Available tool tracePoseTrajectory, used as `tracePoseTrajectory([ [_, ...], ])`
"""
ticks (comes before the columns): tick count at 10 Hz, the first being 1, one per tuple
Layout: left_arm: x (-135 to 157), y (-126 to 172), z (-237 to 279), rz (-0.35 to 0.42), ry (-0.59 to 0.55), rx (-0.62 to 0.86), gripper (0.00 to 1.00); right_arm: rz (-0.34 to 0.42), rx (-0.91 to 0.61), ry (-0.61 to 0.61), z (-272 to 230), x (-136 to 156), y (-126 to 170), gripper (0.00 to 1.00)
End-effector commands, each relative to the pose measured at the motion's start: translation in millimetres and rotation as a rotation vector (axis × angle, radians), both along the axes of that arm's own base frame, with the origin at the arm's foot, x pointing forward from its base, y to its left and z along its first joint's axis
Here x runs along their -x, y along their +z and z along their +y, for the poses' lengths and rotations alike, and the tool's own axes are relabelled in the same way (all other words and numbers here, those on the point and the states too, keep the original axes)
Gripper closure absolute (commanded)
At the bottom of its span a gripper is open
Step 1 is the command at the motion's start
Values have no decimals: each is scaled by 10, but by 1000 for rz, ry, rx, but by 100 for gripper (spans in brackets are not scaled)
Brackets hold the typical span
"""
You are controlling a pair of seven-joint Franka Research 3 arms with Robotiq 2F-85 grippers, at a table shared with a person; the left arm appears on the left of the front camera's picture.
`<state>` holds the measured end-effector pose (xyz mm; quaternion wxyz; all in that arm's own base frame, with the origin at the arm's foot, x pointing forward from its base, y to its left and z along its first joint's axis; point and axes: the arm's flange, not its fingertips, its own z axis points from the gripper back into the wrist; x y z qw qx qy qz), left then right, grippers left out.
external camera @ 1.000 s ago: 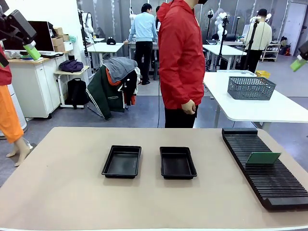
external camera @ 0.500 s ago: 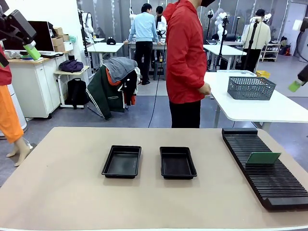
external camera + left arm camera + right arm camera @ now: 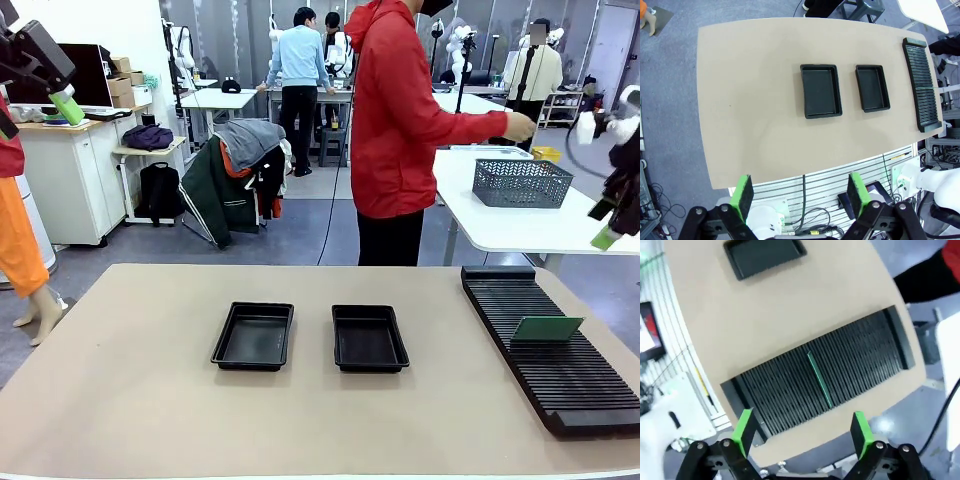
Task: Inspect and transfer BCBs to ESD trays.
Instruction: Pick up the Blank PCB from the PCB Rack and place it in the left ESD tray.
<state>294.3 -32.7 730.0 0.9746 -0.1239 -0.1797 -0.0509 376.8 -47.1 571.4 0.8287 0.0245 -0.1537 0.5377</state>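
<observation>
The left claw [image 3: 800,196] hangs high above the near edge of the tan surface [image 3: 750,100], its green-padded jaws spread wide and gripping nothing. From there it looks down on two shallow black plastic trays [image 3: 253,336] [image 3: 369,338] with raised rims and rounded corners. They lie side by side near the middle of the surface, a little apart, their long sides running away from the robot.

The right claw [image 3: 802,432] also stands wide and holds nothing. It is raised off the right end of the surface, over a long black ribbed slotted rack [image 3: 575,390] that lies along that end. A thin flat green rectangular board [image 3: 547,328] stands on its long edge in a slot about midway along the rack, leaning slightly. In the right wrist view it appears edge-on as a thin green line between the ribs, well apart from both trays.

Beyond the far edge stands a person in a red jacket [image 3: 395,120]. One arm is stretched out and its hand [image 3: 519,126] is above a grey wire-mesh basket [image 3: 522,182] on a white surface [image 3: 520,225] behind.
</observation>
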Motion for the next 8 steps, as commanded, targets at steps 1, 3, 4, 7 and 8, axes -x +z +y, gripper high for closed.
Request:
tracePoseTrajectory([
  [1,4,-3,0,0,1,0,0,-39,63,114,-31,-75,-304,0],
  [3,4,-3,0,0,1,0,0,-51,107,193,-32,-97,-597,0],
  [4,4,-3,0,0,1,0,0,-54,135,234,-41,-120,-746,0],
  [7,4,-3,0,0,1,0,0,-76,190,290,-39,-213,-1085,0],
  [8,4,-3,0,0,1,0,0,-77,197,297,-53,-251,-1195,0],
])
